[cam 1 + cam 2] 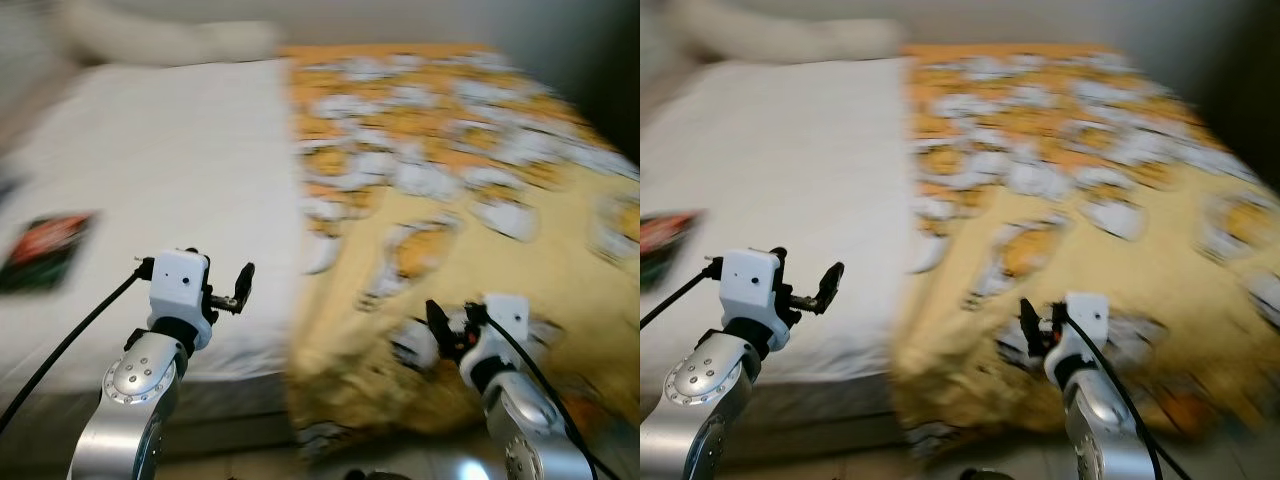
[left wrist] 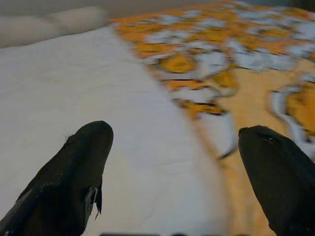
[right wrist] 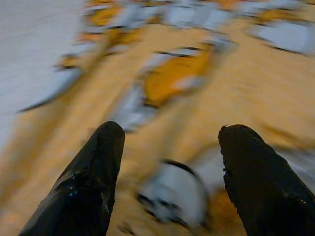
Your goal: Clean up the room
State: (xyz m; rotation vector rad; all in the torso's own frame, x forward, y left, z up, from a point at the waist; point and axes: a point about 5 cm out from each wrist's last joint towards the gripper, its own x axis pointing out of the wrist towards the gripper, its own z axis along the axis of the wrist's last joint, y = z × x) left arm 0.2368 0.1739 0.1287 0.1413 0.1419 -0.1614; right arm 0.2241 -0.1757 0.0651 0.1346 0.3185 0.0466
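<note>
A bed (image 1: 150, 170) is faced, its white sheet bare on the robot's left half, while a yellow and orange patterned blanket (image 1: 470, 240) is spread over the right half and hangs down over the near edge. A pale pillow (image 1: 160, 38) lies at the head. Near the left edge of the sheet a small dark packet (image 1: 48, 250) with red on it is seen; what it is cannot be told through the blur.

Both head views are smeared, so the robot is judged to be walking or turning, not handling anything. The left gripper (image 1: 225, 290) is held up in front of the near edge of the white sheet, its 2 black fingers (image 2: 78, 167) spread wide with nothing between them. The right gripper (image 1: 450, 325) is held low over the blanket's near edge, its fingers (image 3: 93, 172) likewise wide apart and holding nothing.

The step in hand is judged to be an approach to the bed. Whether the blanket is to be drawn across the bare sheet or the packet removed is not settled by the pictures. Whichever is wanted, the body must first be steadied, and a gripper then brought down onto the chosen thing.
</note>
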